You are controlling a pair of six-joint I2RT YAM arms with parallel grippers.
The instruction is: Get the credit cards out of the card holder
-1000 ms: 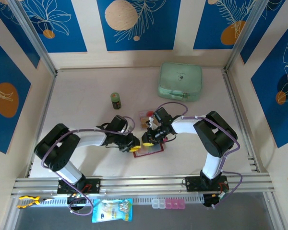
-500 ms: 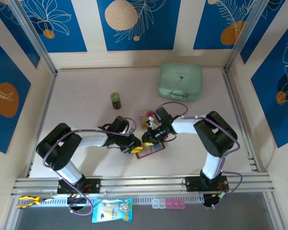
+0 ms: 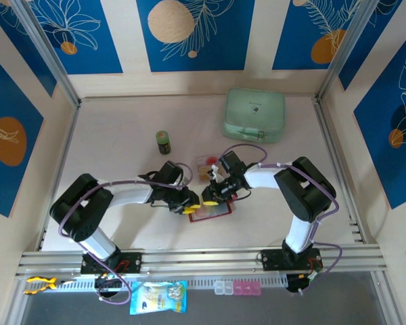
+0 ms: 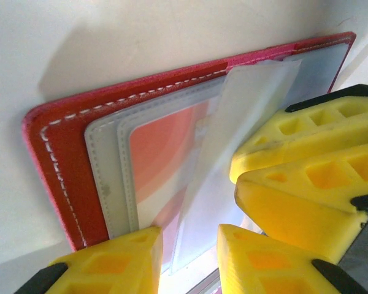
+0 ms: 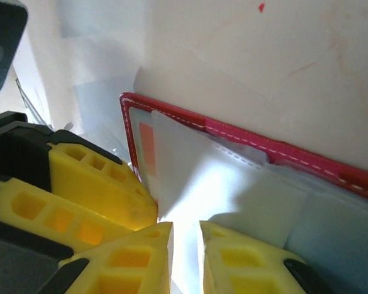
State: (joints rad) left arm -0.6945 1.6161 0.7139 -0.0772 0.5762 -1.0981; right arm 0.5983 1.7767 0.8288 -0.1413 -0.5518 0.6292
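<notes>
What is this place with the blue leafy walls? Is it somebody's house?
Probably not a house; it looks like a robot practice booth. A left arm and a right arm are bolted to a metal rail at a table boxed in by blue panels, with a red card holder laid out.

**A:** so what else is sitting on that bench point(image 3: 115, 149)?

**B:** a mint-green zip case point(image 3: 254, 115) lying flat just right of centre, close to the back wall. There's also a little dark jar point(image 3: 163, 142) with a green lid, standing upright well to the left of it.

**A:** and along the near edge?

**B:** a blue snack packet point(image 3: 158, 297), then a row of small clear and pink boxes point(image 3: 239, 288) to its right, and some yellow tool point(image 3: 39, 282) off at the left. The walls have blue leaf-print panels point(image 3: 189, 34).
</notes>
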